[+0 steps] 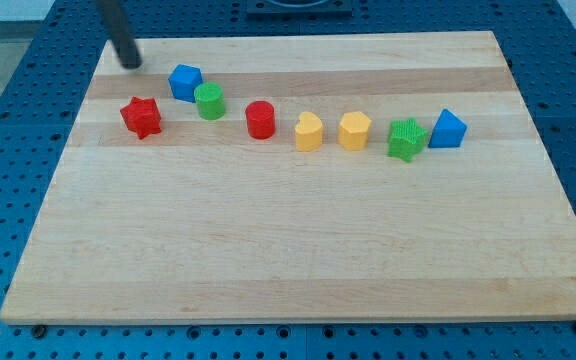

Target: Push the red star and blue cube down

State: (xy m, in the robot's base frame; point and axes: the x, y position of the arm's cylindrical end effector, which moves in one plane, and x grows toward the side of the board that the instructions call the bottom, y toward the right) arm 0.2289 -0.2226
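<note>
Blocks sit in a bumpy row across the top half of the wooden surface (298,250). My tip (131,64) is at the view's top left, near the edge of the wood. It has no jaws, so nothing can open, close or grip. It touches no block.

The red star (141,117) is below my tip and a bit to the view's right. The blue cube (185,82) is to the right of my tip, close by. A green round block (210,101) sits right against the blue cube, on its lower right side.

Next in the row comes a red round block (260,119). Then come two yellow blocks (309,131) (354,130) side by side. After them are a green star (406,139) and a blue pointed block (448,129), very close together.
</note>
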